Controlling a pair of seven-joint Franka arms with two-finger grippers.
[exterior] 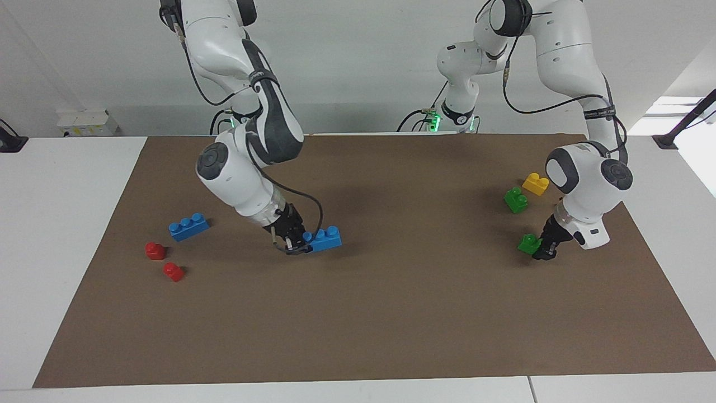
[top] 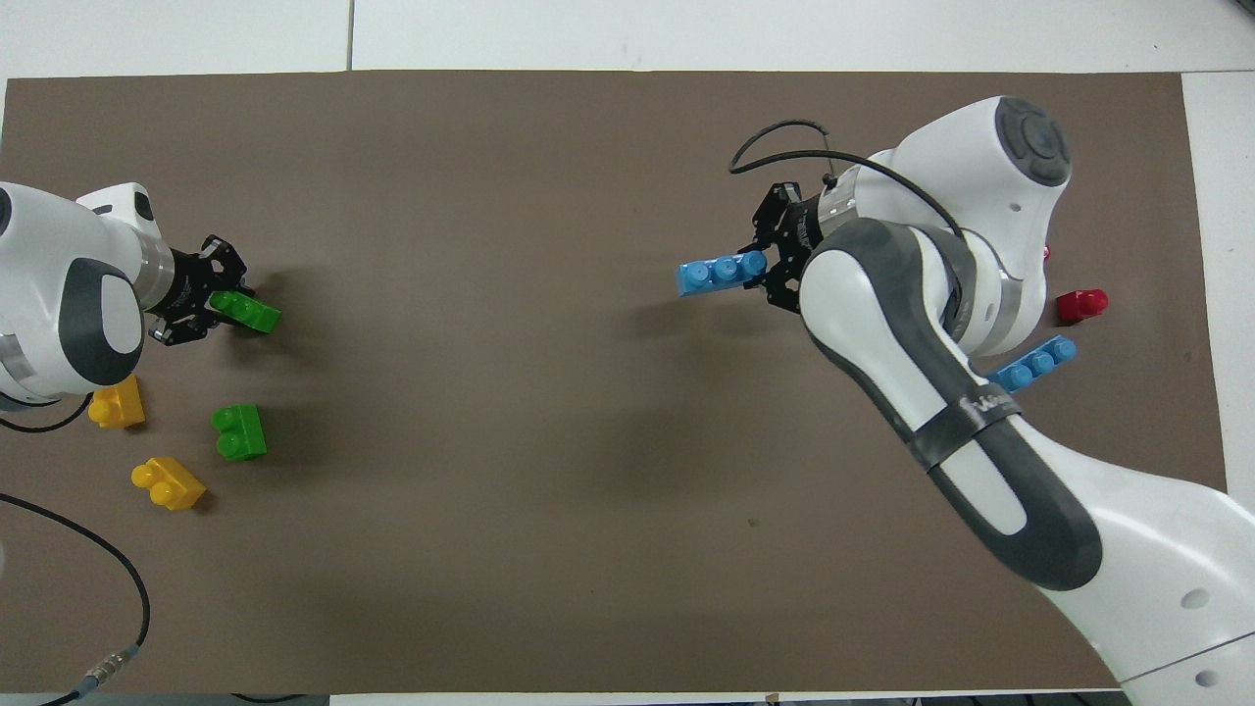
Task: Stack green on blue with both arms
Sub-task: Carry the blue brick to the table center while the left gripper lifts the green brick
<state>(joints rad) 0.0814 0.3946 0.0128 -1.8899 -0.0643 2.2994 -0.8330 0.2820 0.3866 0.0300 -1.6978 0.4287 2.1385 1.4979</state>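
Left gripper (exterior: pixel 545 249) is closing on one end of green (exterior: pixel 528 244), right gripper (exterior: pixel 296 242) clamps one end of blue (exterior: pixel 326 239) — either brick could pivot and misalign at stacking.

The white jointed right arm bends low over the brown worktop (exterior: pixel 391 313), its black two-finger right gripper (exterior: pixel 306 242) clamped on a long blue brick (exterior: pixel 326 239). The left gripper (exterior: pixel 538 247) is closing on a small green brick (exterior: pixel 527 243).

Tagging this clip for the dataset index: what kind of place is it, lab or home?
Most likely a robotics lab bench, not a home: two white arms mounted at one end of a white table, a plain brown mat as the work surface, and toy bricks such as the blue brick as practice objects.
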